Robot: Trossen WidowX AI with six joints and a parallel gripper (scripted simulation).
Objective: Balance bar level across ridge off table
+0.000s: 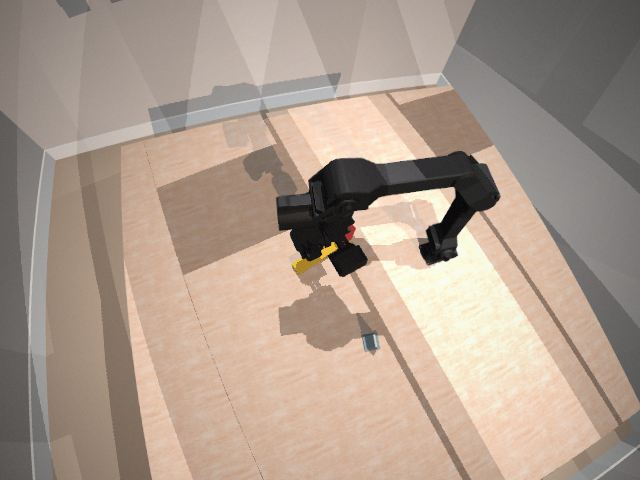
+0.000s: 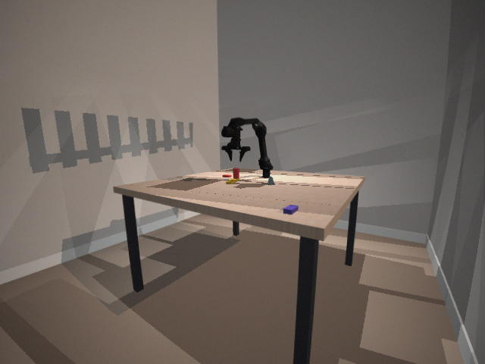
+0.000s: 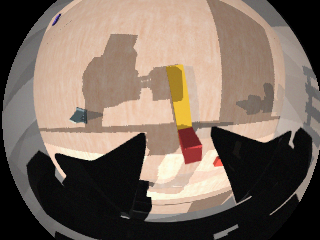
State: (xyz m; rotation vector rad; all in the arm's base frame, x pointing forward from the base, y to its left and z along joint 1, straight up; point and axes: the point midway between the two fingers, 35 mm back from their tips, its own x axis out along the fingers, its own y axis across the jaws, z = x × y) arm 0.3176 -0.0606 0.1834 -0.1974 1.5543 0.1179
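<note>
The yellow bar lies flat on the table, with a tall red block at one end. Whether the block is fixed to the bar, I cannot tell. The small grey-blue ridge stands apart from the bar, with nothing on it. My gripper is open and empty, pointing down just above the bar's red end. In the top view the gripper and arm hide part of the bar and most of the red block.
A small flat red block lies beyond the tall red block; the arm hides it in the top view. A blue-purple block lies far off, near a corner of the table.
</note>
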